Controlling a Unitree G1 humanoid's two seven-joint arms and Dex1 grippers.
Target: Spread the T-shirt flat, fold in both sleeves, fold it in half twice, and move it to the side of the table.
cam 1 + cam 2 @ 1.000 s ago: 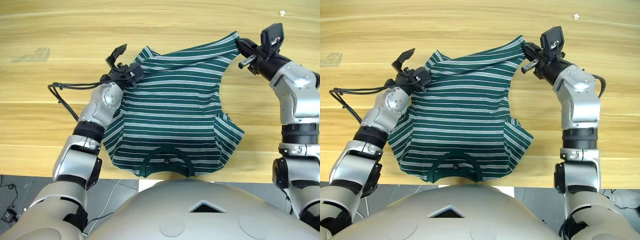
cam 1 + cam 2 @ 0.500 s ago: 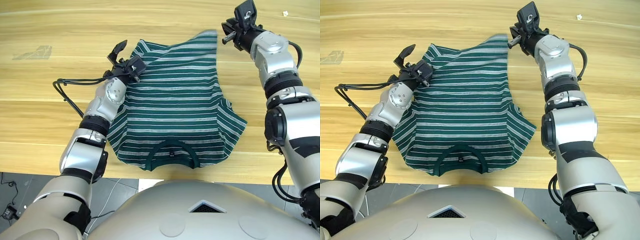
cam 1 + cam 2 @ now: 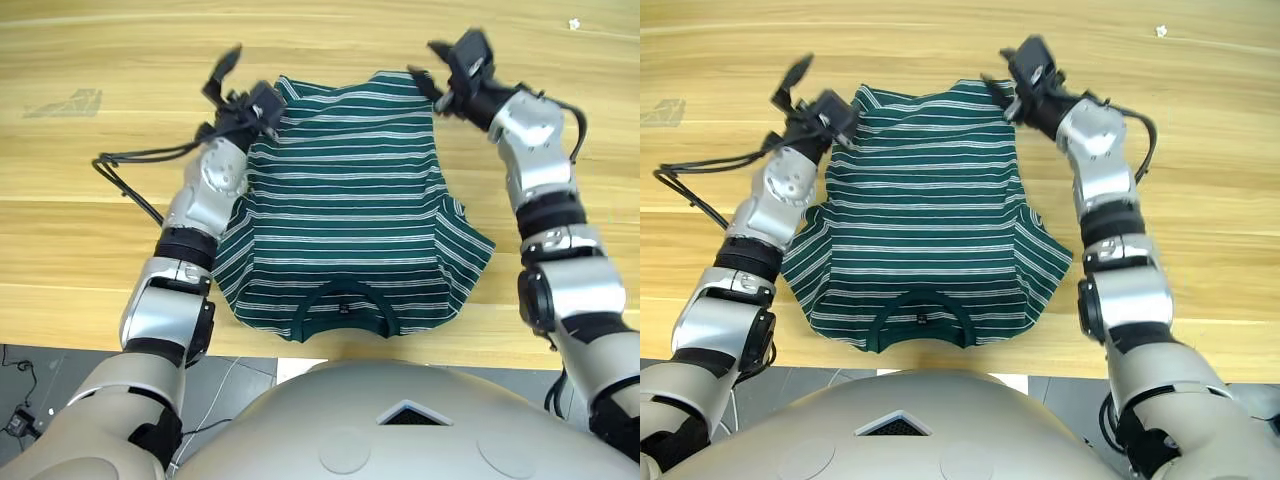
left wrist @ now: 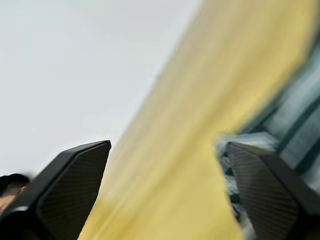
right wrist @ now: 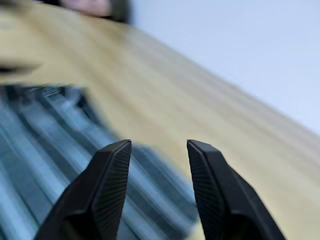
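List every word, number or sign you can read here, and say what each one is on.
No text can be read here.
Neck tag on the T-shirt: too small to read.
Grey patch on the table: blurred, no letters can be made out.

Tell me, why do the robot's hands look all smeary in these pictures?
Left eye view: the left gripper and right gripper are streaked, likely motion blur, while the T-shirt middle looks crisp. Both wrist views: table and T-shirt smear into streaks, but the fingers look sharp.
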